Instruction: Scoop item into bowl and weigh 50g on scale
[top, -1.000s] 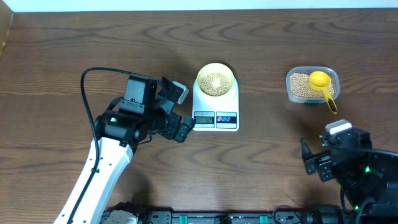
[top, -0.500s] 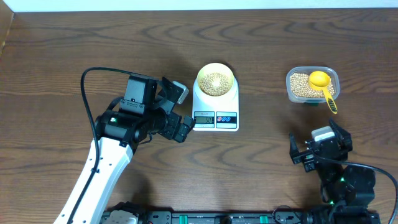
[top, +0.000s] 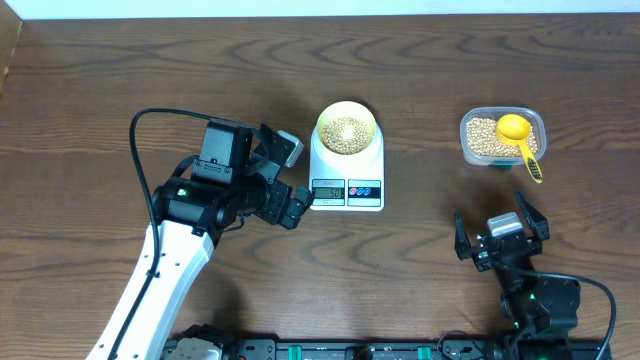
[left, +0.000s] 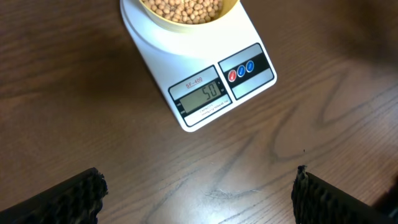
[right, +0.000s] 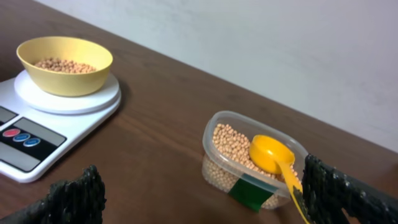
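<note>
Scale (top: 346, 175) sits mid-table with the bowl (top: 347, 106) centred on its round platform. The bowl holds a shallow heap of beans (top: 347, 131), and in the left wrist view the display (left: 203, 98) reads 50 (red and blue buttons just right of it). Left arm: its white link rises on a slant from the near table edge, left of the scale. The black wrist bends over so the left gripper (top: 292, 180) points mostly down, tilted toward the scale's front-left corner, just beside it and not touching as far as the overhead shows. Its jaws are spread wide with nothing between them; in its wrist view both pads sit at the bottom corners with bare wood between. A black cable (top: 140, 150) loops over that arm, left of the scale. Right arm: folded low at the near edge, well right of and nearer than the scale. The right gripper (top: 490, 212) points toward the far side of the table, fingers fully splayed in a V, holding nothing and clear of everything. Right of the scale, about level with the bowl, is a clear tub (top: 466, 125) with more beans in it. A yellow scoop (top: 514, 127) lies in the tub, cup on the beans, with its handle hanging over the near-right rim.
</note>
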